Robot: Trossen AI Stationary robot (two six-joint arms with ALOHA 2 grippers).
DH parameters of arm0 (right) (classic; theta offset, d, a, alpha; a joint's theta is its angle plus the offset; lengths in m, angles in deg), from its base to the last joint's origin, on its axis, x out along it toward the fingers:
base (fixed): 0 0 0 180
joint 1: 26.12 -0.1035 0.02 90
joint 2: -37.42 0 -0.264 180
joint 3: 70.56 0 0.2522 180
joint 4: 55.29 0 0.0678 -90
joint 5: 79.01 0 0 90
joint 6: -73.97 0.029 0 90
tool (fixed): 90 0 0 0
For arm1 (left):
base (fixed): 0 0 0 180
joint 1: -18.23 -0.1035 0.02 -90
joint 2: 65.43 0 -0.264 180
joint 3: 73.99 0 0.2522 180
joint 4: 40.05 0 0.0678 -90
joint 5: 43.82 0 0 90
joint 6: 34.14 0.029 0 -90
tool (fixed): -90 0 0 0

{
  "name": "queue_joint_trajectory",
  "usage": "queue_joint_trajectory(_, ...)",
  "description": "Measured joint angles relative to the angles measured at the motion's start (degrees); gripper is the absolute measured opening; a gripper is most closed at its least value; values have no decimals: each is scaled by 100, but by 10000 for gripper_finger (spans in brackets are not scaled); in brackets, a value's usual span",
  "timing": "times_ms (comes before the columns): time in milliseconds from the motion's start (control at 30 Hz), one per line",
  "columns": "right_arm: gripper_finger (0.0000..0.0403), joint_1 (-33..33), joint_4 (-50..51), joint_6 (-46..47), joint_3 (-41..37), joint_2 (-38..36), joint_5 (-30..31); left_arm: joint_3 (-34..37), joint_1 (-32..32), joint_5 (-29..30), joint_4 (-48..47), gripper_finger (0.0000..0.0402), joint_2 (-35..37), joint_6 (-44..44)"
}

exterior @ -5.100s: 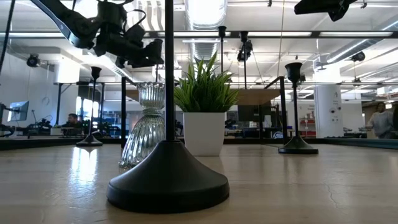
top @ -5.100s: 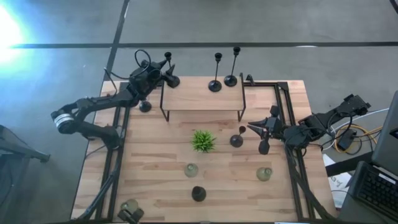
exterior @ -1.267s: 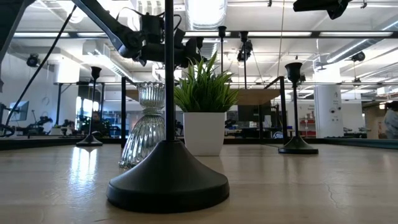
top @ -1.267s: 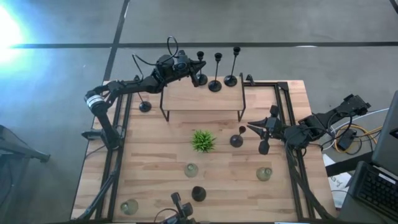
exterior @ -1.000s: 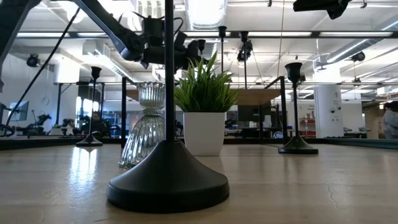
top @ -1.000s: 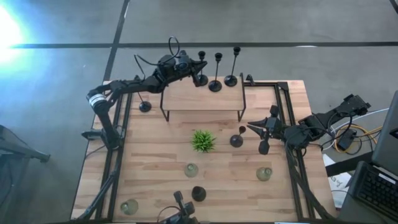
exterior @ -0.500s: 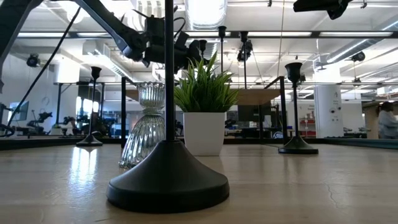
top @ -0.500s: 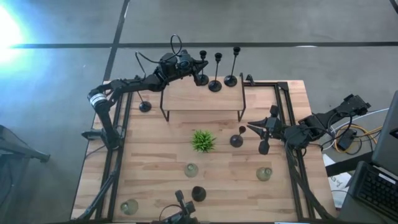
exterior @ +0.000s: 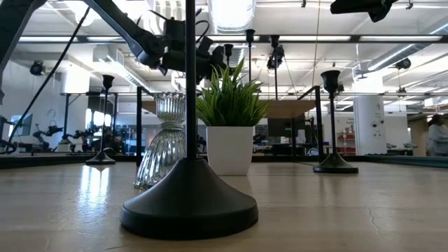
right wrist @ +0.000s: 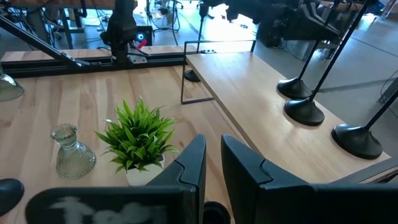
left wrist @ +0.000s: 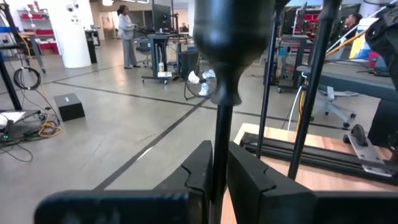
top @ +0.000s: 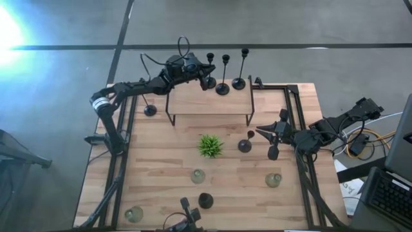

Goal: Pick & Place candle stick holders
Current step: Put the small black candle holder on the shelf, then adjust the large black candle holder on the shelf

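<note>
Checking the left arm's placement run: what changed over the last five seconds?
The left gripper carried a black candle stick holder from the shelf's left end rightward, beside the two black holders standing there; its fingers are around the stem. The right gripper, plant and glass holders stayed put.

Both arms are showing dark, jointed bodies. The left arm point(top: 129, 88) is wearing a pale band and carrying a looping black cable point(top: 182, 46). The fingers point(right wrist: 193, 163) are looking black and angular.
</note>
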Motion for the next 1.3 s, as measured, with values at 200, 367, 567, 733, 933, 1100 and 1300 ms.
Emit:
queue_joint_trajectory(200, 43, 0, 0, 28, 0, 0, -1, 0, -4, 8, -82, 49, 6, -137)
queue_joint_trajectory(367, 43, 0, 0, 46, 0, 0, -2, -1, -7, 16, -166, 50, 6, -149)
queue_joint_trajectory(567, 43, 0, -3, 48, -3, 0, -4, -2, -35, 20, -181, 57, 10, -157)
queue_joint_trajectory(733, 43, 0, -4, 62, -46, 0, -9, -2, -39, 29, -213, 86, 17, -161)
queue_joint_trajectory(933, 43, -2, 5, 183, -92, -2, -15, -2, -39, 29, -230, 114, 19, -160)
queue_joint_trajectory(1100, 43, -2, 7, 199, -163, -2, -23, -4, -42, 29, -346, 130, 25, -160)
queue_joint_trajectory(1300, 43, -2, 2, 199, -181, -2, -24, -4, -42, 29, -465, 158, 27, -157)
